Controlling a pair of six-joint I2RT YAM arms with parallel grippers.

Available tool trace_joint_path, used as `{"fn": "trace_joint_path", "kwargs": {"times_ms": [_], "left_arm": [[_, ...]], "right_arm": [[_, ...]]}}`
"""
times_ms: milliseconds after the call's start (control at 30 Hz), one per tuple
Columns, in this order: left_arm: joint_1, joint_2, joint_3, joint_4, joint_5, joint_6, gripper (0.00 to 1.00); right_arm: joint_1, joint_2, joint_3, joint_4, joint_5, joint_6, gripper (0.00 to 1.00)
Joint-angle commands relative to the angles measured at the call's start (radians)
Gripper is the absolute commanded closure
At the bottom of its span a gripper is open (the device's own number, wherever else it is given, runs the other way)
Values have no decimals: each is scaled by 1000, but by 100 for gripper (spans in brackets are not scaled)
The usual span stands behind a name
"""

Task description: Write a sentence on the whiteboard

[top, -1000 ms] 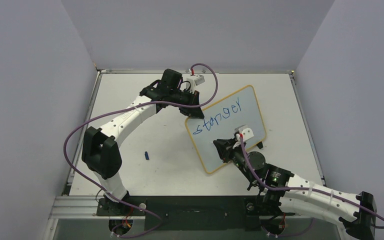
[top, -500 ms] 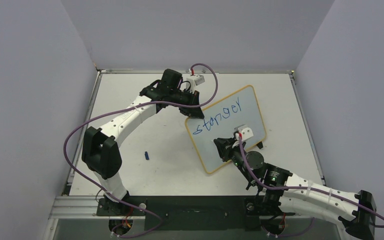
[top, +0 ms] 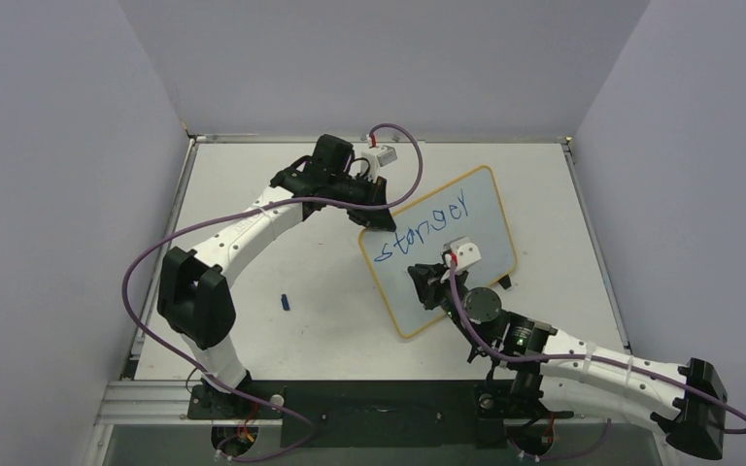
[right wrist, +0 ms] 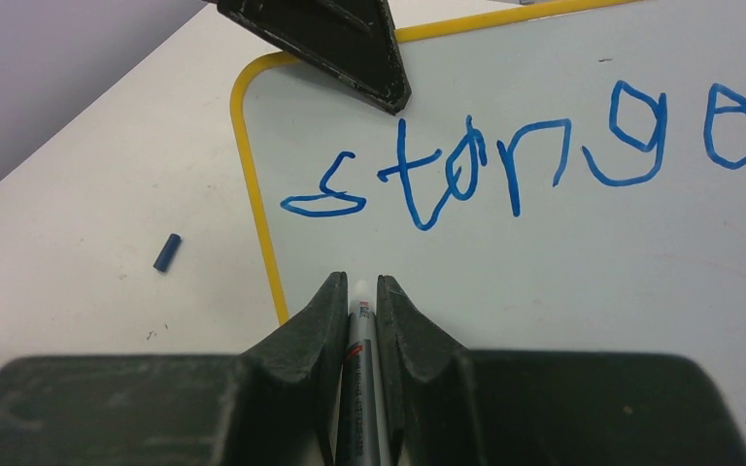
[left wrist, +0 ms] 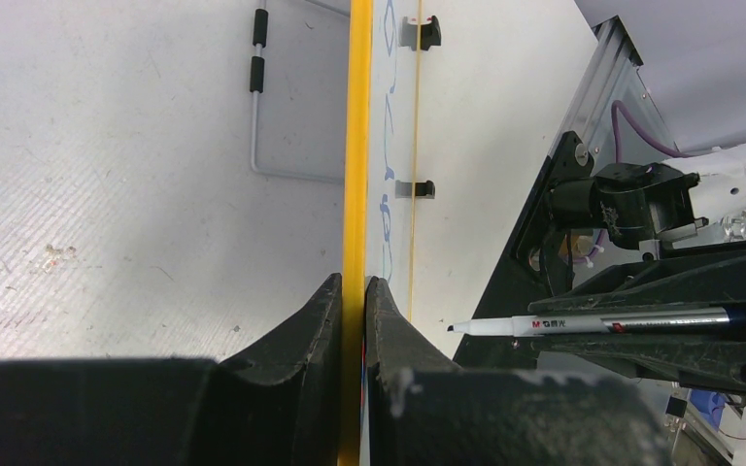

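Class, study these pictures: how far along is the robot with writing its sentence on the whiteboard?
Done: one blue word, roughly "stanger", sits high on the whiteboard. In hand: the left claw clamps the yellow frame, and the right claw grips the marker, its tip just below that word's start. Left: the remaining words; the board underneath is blank.

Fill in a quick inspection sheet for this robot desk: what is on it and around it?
Surface: white table, lightly scuffed.
Job's things: yellow-framed whiteboard standing on the table, with one blue word "stanger" written on it. The marker tip sits just below that word; contact unclear.
Clutter: small blue cap lying on the table beside the board.
Grippers: left gripper shut on the whiteboard's frame edge. Right gripper shut on the marker.
Cables: purple cables loop along both arms.
Surroundings: plain pale walls on three sides.
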Motion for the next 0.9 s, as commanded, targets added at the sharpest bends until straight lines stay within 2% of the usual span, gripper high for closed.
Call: {"fn": "trace_joint_path", "kwargs": {"times_ms": [0,867], "left_arm": [[10,-46,0,54,-98,30,100],[10,-50,-3,56,-100,30,100]], "right_arm": [[6,27,58,68,15,-25,100],[-4,77,77,90,58,-43,100]]}}
